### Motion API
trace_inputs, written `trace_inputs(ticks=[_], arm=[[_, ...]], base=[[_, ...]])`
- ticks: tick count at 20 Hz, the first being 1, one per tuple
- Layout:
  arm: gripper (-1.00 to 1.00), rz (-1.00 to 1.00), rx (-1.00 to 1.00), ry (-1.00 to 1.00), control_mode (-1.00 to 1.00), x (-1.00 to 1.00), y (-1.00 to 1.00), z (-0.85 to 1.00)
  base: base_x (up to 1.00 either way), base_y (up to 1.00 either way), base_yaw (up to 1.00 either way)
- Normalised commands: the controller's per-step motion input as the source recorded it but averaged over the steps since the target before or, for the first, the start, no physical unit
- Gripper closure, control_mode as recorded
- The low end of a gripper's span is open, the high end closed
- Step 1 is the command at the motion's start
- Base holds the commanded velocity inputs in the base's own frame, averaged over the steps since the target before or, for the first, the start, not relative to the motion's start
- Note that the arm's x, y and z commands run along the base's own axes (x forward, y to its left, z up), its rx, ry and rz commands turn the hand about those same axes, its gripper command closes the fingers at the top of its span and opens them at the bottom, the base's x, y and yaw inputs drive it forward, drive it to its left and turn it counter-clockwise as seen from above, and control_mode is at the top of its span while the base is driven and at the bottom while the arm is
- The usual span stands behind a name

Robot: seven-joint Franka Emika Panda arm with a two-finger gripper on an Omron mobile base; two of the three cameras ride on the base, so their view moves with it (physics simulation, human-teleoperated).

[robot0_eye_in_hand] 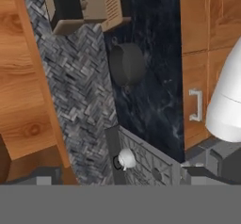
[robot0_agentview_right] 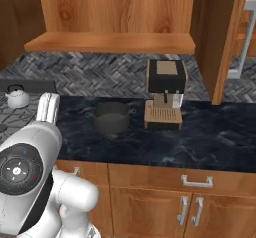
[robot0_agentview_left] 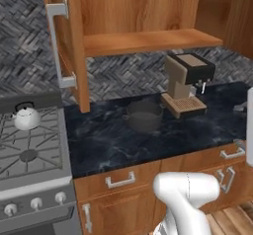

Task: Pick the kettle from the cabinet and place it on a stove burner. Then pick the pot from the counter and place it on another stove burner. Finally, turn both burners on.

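Left base view: pot (robot0_agentview_left: 144, 116) mid-counter (robot0_agentview_left: 108, 142).

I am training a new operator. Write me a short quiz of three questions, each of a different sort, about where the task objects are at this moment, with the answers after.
1. True or false: the kettle stands on the stove.
2. Where is the pot? A) on a rear burner B) on the counter, beside the coffee machine C) on the cabinet shelf
3. Fill in: the cabinet door is ____.

Key
1. True; it sits at the rear of the grates.
2. B
3. open
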Motion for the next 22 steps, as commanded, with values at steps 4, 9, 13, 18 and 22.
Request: trace_inputs(ticks=[4, 9, 13, 18, 22], arm=[[-1.00, 0.00, 0.00, 0.00, 1.00, 0.00, 0.00, 0.00], [-1.00, 0.00, 0.00, 0.00, 1.00, 0.00, 0.00, 0.00], [-1.00, 0.00, 0.00, 0.00, 1.00, 0.00, 0.00, 0.00], [-1.00, 0.00, 0.00, 0.00, 1.00, 0.00, 0.00, 0.00], [-1.00, 0.00, 0.00, 0.00, 1.00, 0.00, 0.00, 0.00]], base=[[0.75, -0.15, 0.14], [0.47, -0.30, 0.12], [0.33, -0.41, 0.09], [0.32, -0.37, 0.08], [0.38, -0.25, 0.10]])
